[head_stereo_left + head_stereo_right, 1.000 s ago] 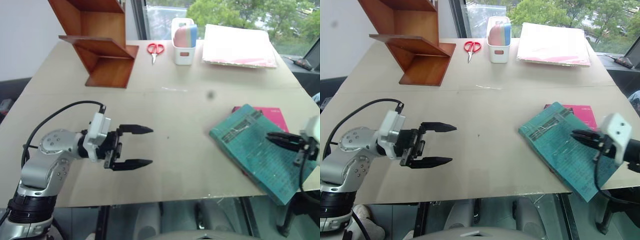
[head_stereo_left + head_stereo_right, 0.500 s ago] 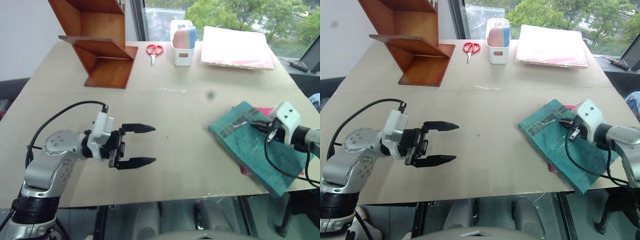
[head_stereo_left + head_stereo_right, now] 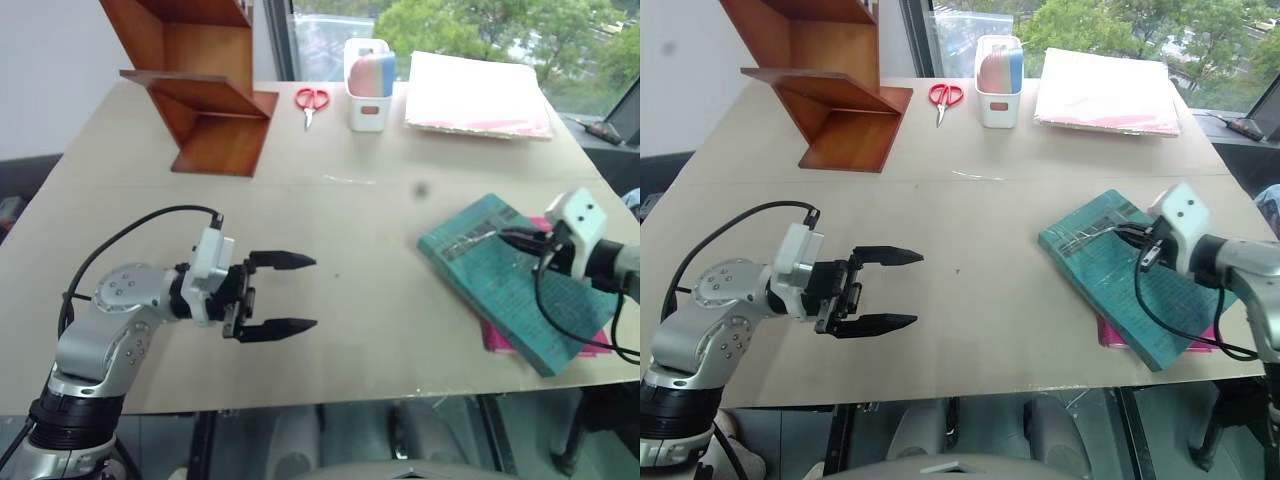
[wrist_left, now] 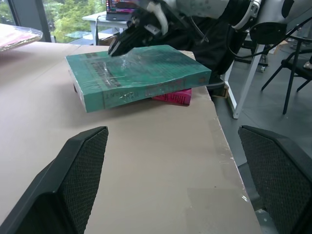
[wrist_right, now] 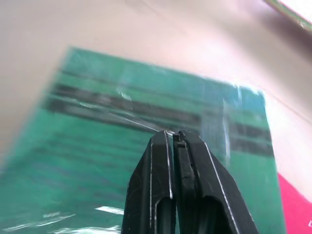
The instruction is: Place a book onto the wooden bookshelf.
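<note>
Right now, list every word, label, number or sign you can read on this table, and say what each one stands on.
None can be read.
The book: dark printed lines on cover and spine, too blurred to read.
The pink book beneath it: no legible print.
The white holder: a small reddish mark, too small to read.

Closed right tool over the book; left tool open.
</note>
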